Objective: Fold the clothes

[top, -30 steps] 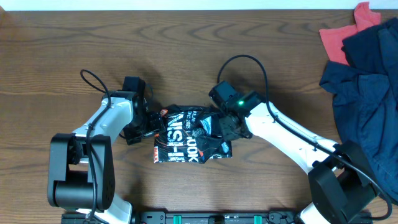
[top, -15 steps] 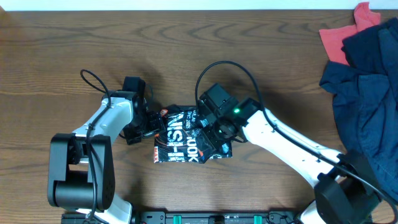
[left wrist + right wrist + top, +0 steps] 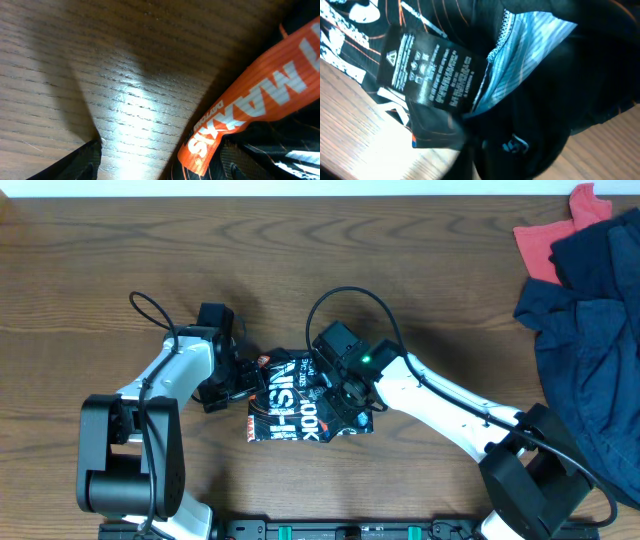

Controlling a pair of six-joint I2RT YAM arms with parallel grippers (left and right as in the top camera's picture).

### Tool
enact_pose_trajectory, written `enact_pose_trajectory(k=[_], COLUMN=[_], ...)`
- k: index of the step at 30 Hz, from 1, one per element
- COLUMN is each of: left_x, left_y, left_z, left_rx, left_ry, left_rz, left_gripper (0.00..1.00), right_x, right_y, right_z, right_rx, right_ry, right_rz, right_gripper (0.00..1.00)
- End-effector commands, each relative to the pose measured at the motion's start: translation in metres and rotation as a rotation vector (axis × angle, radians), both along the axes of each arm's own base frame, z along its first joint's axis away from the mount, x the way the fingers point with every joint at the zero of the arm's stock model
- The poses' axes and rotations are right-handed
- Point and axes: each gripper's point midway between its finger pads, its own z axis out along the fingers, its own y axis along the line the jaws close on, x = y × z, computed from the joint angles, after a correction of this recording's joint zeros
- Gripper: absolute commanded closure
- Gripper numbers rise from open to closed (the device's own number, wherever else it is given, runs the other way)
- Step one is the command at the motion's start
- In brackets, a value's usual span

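At table (image 3: 450, 280) centre, R arm (image 3: 440, 395) stretched over T-shirt (image 3: 285, 420), R pincer (image 3: 345, 390) closed, L pincer (image 3: 248, 383) open alongside.

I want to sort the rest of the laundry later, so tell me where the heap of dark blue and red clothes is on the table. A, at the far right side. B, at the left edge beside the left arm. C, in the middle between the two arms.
A: the heap of dark blue and red clothes lies along the right edge of the overhead view, and only the black T-shirt is in the middle.

White arms (image 3: 440, 395) with black joints, looping black cables (image 3: 345, 290) (one green lamp (image 3: 366, 361)).
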Motion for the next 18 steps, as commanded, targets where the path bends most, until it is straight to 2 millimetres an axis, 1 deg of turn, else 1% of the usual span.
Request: enact_pose_trajectory(k=[1,5,7,10,13,14,16,17,18], left_x=[-0.016,-0.017,-0.017,-0.017,-0.017,-0.017,-0.017,-0.017,-0.017], left_y=[0.003,0.003,0.003,0.003,0.003,0.003,0.003,0.003,0.003], left_z=[-0.014,-0.014,-0.014,-0.014,-0.014,-0.014,-0.014,-0.014,-0.014], left_rx=[0.013,0.013,0.013,0.013,0.013,0.013,0.013,0.013,0.013], left_ry=[0.06,0.062,0.061,0.061,0.061,0.061,0.061,0.062,0.064], left_rz=[-0.012,-0.012,-0.012,-0.012,-0.012,-0.012,-0.012,-0.012,-0.012], left_gripper=[0.21,0.21,0.21,0.22,0.21,0.21,0.21,0.21,0.21], right_x=[0.003,0.005,0.002,-0.002,0.0,0.0,-0.002,-0.006,-0.009], right_y=[-0.005,-0.044,-0.064,-0.086,-0.095,-0.096,-0.097,-0.095,-0.094], right_z=[0.0,-0.003,-0.002,-0.001,0.0,0.0,0.0,0.0,-0.001], right_rx=[-0.044,-0.219,-0.294,-0.368,-0.377,-0.379,-0.376,-0.366,-0.359], right_ry=[-0.021,-0.044,-0.028,0.001,0.018,0.021,0.037,0.055,0.073], right_rz=[0.003,-0.106,-0.13,-0.182,-0.216,-0.221,-0.223,-0.222,-0.22], right_gripper=[0.99,0.99,0.99,0.99,0.98,0.92,0.62,0.58,0.57])
